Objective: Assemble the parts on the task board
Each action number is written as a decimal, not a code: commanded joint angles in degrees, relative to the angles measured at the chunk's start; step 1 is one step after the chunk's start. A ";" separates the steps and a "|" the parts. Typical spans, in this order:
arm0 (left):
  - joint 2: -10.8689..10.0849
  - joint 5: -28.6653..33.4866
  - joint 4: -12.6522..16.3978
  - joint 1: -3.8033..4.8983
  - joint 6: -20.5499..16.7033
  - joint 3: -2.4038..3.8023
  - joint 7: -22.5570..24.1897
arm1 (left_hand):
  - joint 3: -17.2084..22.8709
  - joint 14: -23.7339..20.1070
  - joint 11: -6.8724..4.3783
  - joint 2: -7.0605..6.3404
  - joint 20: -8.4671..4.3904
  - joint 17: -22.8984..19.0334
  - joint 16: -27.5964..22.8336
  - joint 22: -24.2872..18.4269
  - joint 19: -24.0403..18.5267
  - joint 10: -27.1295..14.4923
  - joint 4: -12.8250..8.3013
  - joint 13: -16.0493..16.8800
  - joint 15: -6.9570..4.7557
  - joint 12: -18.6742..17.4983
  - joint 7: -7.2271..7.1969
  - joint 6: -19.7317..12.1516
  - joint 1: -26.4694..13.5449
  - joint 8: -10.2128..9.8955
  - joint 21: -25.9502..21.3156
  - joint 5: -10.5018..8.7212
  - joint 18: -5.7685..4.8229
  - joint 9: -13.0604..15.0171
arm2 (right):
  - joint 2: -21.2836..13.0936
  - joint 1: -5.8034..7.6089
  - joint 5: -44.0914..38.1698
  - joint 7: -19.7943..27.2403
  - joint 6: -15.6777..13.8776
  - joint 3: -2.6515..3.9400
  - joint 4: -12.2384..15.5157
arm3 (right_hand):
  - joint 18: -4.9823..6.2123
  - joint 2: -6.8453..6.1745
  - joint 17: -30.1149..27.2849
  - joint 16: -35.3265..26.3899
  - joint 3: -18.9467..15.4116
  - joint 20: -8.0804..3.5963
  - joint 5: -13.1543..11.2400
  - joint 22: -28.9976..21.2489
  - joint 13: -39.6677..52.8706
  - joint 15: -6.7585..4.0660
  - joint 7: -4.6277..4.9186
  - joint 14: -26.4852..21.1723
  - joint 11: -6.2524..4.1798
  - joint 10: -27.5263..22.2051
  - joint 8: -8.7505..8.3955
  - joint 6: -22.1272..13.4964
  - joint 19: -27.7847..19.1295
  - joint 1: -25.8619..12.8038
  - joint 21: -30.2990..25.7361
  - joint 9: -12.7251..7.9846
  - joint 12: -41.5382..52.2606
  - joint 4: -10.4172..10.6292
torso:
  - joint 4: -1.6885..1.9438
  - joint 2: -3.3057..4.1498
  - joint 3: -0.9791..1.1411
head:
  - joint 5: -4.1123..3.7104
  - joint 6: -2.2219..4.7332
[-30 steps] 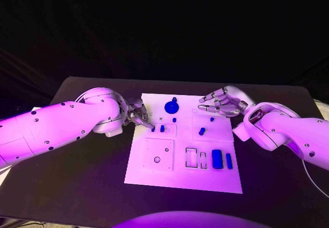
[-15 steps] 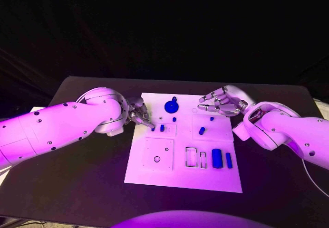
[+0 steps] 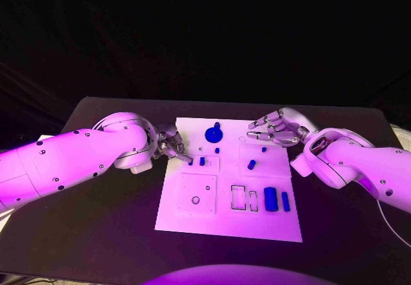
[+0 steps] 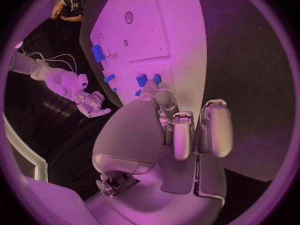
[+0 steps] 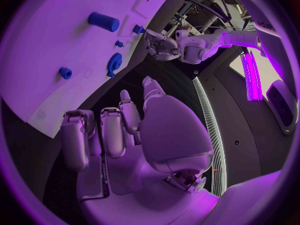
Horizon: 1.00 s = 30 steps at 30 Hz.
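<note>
I've got the left hand [image 3: 171, 144] at the task board [image 3: 230, 221]'s left edge, fingertips at a small blue peg [image 3: 191, 161], grip unclear; right hand [image 3: 275, 130] idle, fingers curled, nothing held, near the blue gear [image 3: 213, 135]; next: secure peg & seat it.

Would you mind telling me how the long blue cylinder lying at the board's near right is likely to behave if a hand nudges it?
The long blue cylinder looks rounded and lies on its side on the task board, so a sideways nudge would probably roll it. It seems rigid and small, so likely light. Its smooth surface may slip between fingers.
</note>
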 commanded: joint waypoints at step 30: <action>1.50 -3.81 0.70 1.28 -15.87 -0.74 27.70 | 5.38 -16.24 7.41 -3.46 6.11 -32.98 -44.29 -12.73 -16.24 -18.30 -1.86 -29.15 6.00 -31.13 6.56 -9.10 11.08 -13.08 -62.54 -1.10 7.96 -12.38 | 0.22 -0.07 -0.17 0.60 -0.87 0.00 -0.81 | 0.57 0.61 3.69 -0.48 -0.34 -0.01 0.42 6.87 2.00 -0.05 -0.01 3.36 -0.33 -0.02 0.00 0.20 -0.54 0.09 -0.35 0.05 -0.23 -0.17 | -0.02 0.02 -0.05 | -0.80 0.99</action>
